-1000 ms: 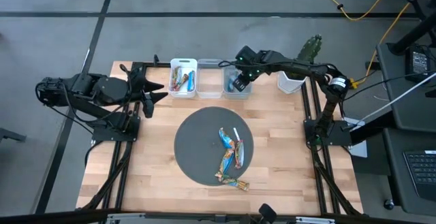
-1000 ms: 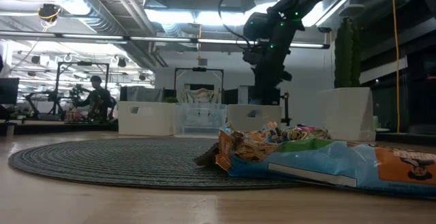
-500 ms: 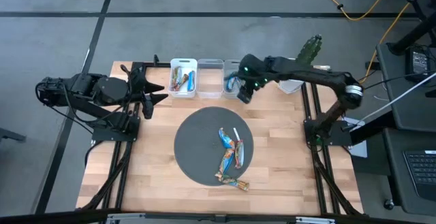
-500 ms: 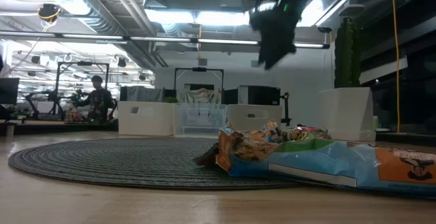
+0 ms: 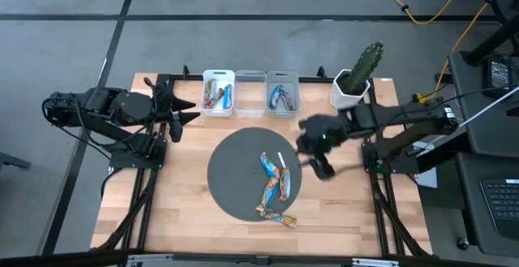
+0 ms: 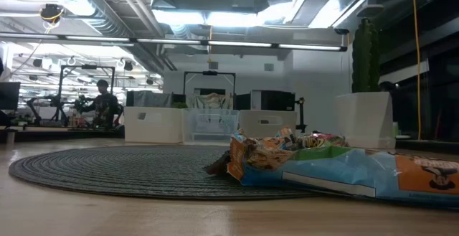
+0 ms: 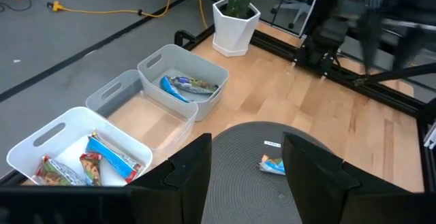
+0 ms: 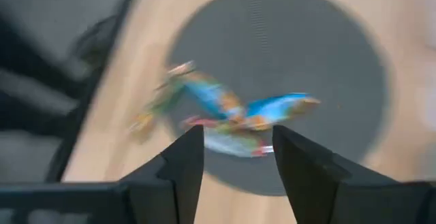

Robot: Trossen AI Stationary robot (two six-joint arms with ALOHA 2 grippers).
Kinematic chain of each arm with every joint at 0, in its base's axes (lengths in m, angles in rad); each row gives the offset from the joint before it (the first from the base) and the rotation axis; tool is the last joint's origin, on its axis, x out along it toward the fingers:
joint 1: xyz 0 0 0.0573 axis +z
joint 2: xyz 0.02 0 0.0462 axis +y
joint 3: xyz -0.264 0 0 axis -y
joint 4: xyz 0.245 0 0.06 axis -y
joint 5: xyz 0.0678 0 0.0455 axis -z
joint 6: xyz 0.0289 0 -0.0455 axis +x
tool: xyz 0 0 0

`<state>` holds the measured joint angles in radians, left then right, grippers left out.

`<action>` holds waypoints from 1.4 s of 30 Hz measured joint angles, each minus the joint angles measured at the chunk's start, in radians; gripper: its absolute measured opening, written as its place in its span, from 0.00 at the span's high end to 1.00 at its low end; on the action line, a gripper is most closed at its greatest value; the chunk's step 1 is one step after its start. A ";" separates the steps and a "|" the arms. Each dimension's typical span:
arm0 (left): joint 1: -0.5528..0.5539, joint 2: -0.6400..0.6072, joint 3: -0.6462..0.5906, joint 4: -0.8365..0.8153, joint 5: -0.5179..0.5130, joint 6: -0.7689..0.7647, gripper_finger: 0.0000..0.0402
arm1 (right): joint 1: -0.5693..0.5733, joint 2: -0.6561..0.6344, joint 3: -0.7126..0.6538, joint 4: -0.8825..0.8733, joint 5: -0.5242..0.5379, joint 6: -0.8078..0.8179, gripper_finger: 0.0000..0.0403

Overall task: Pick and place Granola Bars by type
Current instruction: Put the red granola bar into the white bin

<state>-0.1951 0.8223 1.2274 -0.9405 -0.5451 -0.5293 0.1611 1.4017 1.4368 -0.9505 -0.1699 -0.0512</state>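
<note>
Right claw (image 5: 321, 168) hangs over the worktop (image 5: 340, 202) just beside the round mat (image 5: 235, 182) — blurred, fingers spread, nothing held. Granola Bars (image 5: 274, 187) piled on the mat; more in two of three bins (image 5: 250, 93). Left claw (image 5: 180, 113) parked at worktop's left edge, fingers apart.

Blurred right end effector (image 5: 323, 168), Granola Bars (image 8: 225, 112)
</note>
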 joint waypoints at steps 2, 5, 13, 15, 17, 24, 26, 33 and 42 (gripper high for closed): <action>0.000 0.000 0.000 0.000 0.007 0.000 0.58 | 0.042 0.006 0.000 -0.020 -0.027 -0.067 0.56; 0.000 0.000 0.000 0.000 0.015 0.004 0.58 | 0.086 0.032 0.000 -0.035 -0.031 -0.185 0.56; 0.000 0.000 0.000 0.000 0.016 -0.001 0.58 | 0.110 0.170 0.000 -0.026 -0.033 -0.409 0.56; 0.000 0.000 0.000 0.001 0.023 -0.008 0.58 | 0.110 0.220 0.000 -0.026 -0.033 -0.464 0.53; 0.000 0.000 0.000 0.001 0.033 -0.008 0.58 | 0.111 0.275 -0.001 -0.026 -0.033 -0.512 0.49; 0.000 0.000 0.000 0.001 0.050 -0.011 0.58 | 0.096 0.472 -0.002 -0.009 0.052 -0.569 0.32; 0.000 0.000 0.000 0.001 0.050 -0.011 0.58 | 0.091 0.513 -0.002 0.008 0.066 -0.571 0.30; 0.000 0.000 0.000 0.002 0.049 -0.016 0.58 | 0.090 0.608 -0.002 0.068 0.065 -0.578 0.29; 0.000 0.000 0.000 0.002 0.049 -0.024 0.58 | 0.084 0.621 -0.002 0.156 0.063 -0.582 0.32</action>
<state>-0.1951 0.8227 1.2274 -0.9386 -0.4965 -0.5537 0.2451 2.0223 1.4352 -0.7940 -0.1064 -0.6329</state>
